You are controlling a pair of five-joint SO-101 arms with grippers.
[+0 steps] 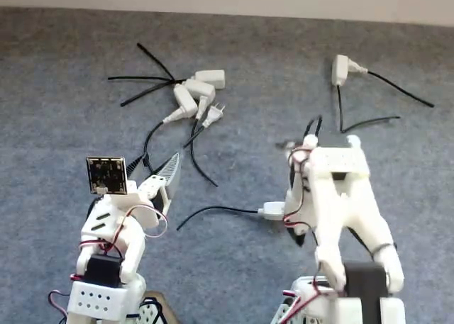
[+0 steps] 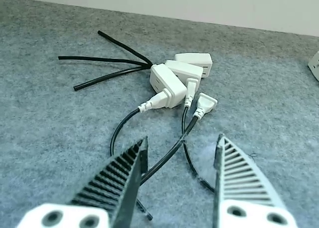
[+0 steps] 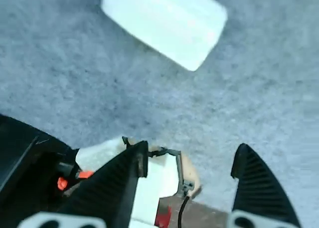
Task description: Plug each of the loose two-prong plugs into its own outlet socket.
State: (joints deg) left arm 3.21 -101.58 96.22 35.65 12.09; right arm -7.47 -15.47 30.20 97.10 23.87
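Three white outlet sockets (image 1: 197, 88) lie clustered at the back left with black cords; in the left wrist view the sockets (image 2: 180, 73) sit ahead of my open left gripper (image 2: 182, 153). A loose two-prong plug (image 2: 206, 102) lies just beside them, prongs toward the back right. My left gripper (image 1: 162, 176) hovers short of it, holding nothing. A white outlet socket on a black cord lies by the right arm. My right gripper (image 3: 192, 150) is open above the carpet, with a white block (image 3: 164, 21) beyond its fingertips. A fifth socket (image 1: 340, 70) rests at the back right.
Black cords (image 1: 195, 157) curl across the grey carpet between the cluster and the left arm. Another cord (image 1: 397, 88) runs from the back-right socket. The right arm's body (image 1: 340, 196) covers the carpet at the lower right.
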